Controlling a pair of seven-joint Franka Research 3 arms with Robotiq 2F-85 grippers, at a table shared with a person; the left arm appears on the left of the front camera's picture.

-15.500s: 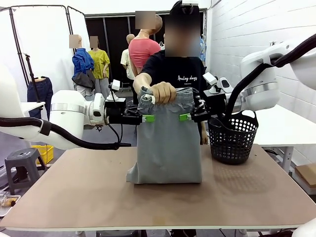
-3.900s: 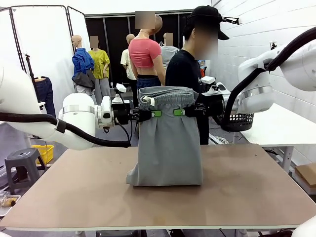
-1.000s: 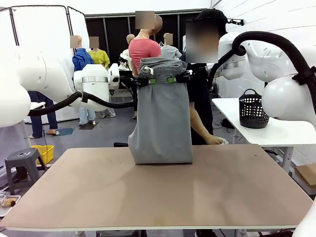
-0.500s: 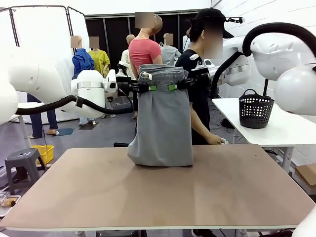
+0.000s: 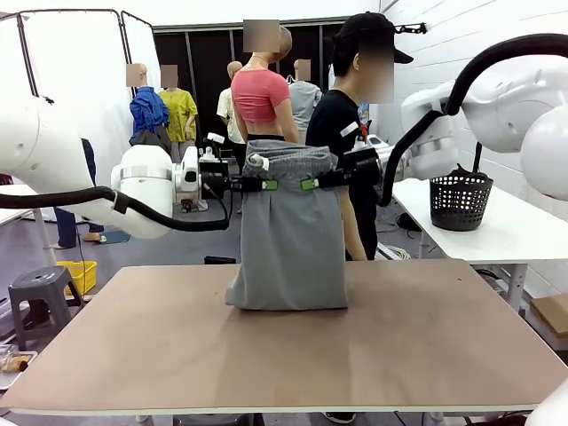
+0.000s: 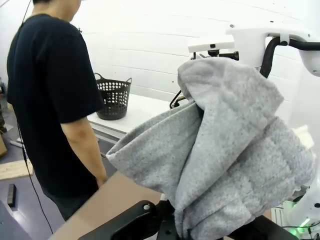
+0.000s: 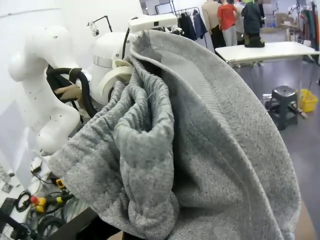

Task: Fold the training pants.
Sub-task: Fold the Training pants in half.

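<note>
The light grey training pants [image 5: 290,240] hang by their gathered waistband above the table [image 5: 284,346], and their lower end hangs straight. My left gripper [image 5: 267,185] is shut on the waistband's left side. My right gripper [image 5: 308,184] is shut on its right side, close to the left one. Grey cloth of the pants [image 6: 225,150] drapes over my fingers in the left wrist view. The waistband of the pants [image 7: 165,145] covers my fingers in the right wrist view.
A person in a black T-shirt [image 5: 342,133] stands behind the pants at the far edge of the table, side-on. A black basket [image 5: 460,202] sits on a white side table [image 5: 497,235] at the right. A grey stool [image 5: 40,293] stands on the floor at the left.
Both arms have moved with the pants over the last second. The cloth still hangs straight. The person has shifted a little behind the pants.
</note>
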